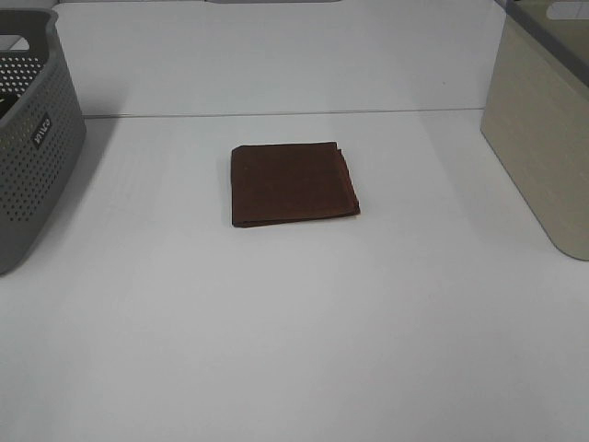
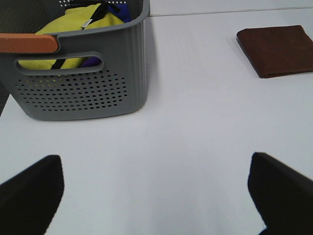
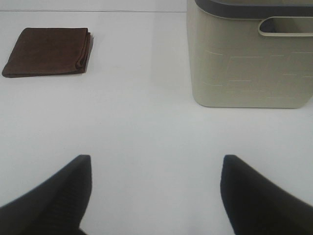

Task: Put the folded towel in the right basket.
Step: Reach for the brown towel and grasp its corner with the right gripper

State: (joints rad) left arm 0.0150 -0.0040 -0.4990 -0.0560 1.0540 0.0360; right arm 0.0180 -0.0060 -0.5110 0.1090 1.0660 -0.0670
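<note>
Softness decides: the brown folded cloth towel point(image 3: 46, 51), well ahead of the wide-open, empty right claw point(image 3: 155, 164), looks light and limp; best pinched through its stacked edge.

We see a plain dark-brown folded towel point(image 1: 293, 184) on a white table point(image 1: 294, 350). At ten o'clock the left basket point(image 1: 32, 157) is grey, dotted with small holes, with yellow cloth point(image 2: 78, 22) inside and an orange-brown strip point(image 2: 28, 43) on its rim. At two o'clock the right basket point(image 1: 543, 157) is beige, rimmed dark grey. The left gripper point(image 2: 155, 169) and right gripper point(image 3: 156, 164) are black.
</note>
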